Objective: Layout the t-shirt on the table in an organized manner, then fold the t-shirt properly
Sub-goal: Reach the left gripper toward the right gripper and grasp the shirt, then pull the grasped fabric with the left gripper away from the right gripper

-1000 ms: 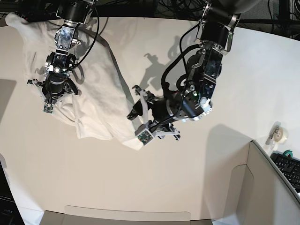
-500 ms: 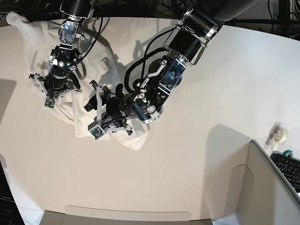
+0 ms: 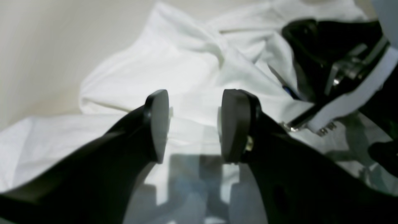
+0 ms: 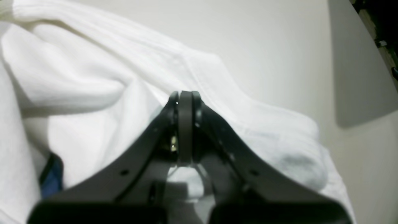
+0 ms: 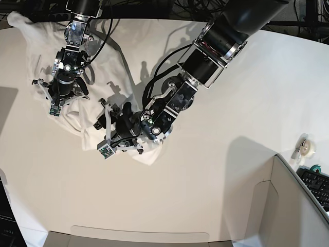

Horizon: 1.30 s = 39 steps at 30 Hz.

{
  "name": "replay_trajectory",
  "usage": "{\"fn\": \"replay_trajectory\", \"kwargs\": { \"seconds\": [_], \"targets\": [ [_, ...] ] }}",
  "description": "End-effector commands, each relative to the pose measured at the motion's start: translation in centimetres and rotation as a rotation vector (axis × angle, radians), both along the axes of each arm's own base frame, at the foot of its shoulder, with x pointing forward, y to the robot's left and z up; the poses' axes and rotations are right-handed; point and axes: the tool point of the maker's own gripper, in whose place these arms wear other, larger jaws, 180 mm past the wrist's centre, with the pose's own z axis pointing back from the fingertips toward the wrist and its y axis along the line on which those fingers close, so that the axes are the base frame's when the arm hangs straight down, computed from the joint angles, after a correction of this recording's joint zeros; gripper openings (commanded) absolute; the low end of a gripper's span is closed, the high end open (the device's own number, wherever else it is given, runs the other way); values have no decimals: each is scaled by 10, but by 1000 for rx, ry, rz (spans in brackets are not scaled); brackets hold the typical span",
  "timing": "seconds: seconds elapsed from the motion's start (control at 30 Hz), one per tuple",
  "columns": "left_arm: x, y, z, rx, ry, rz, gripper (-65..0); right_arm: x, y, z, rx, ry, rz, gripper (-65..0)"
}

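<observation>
two arms over one crumpled t-shirt on the white tabletop

base view: we see the t-shirt [image 5: 110, 77] bunched at the tabletop's [image 5: 231, 170] far left, its print hidden; the right arm hangs down over its left part, the left arm reaches low across to its near edge, and a tape roll [image 5: 307, 147] sits far off.
left wrist view: our left fingers [image 3: 192, 124] stand spread above blurred cloth.
right wrist view: our right fingers [image 4: 184, 102] are pressed together over folds; we cannot tell if cloth is pinched.

Two black arms with looping black cables, silver joints, white brackets and small green wrist boards.
</observation>
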Motion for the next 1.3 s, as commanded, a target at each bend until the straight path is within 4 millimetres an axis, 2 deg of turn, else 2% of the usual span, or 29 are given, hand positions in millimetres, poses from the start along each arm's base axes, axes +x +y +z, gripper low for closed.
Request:
{"fn": "replay_trajectory", "kwargs": {
  "seconds": [0.0,0.23,0.47,0.73,0.87,1.13,1.27],
  "targets": [
    [9,-10,23,-50,-45,-6,-378,-37,12,-43,103,201,-24,-650],
    [14,-11,26,-80,-59,5,-378,-37,12,-43,103,201,-23,-650],
    [16,-15,31,-141,-84,19,-378,-26,38,-44,103,204,57,-650],
    [-11,-29,14,-149,-64,-28,-378,-17,67,-45,105,212,141,-650],
    [-22,-36,14,-148,-68,-58,-378,-18,86,-58,118,250,193,-650],
    [-18,-35,17,-150,-76,-53,-378,-24,108,-68,123,279,255,-650],
    [-14,-37,25,-196,-105,-41,-378,-29,116,-71,121,295,280,-650]
  ]
}}
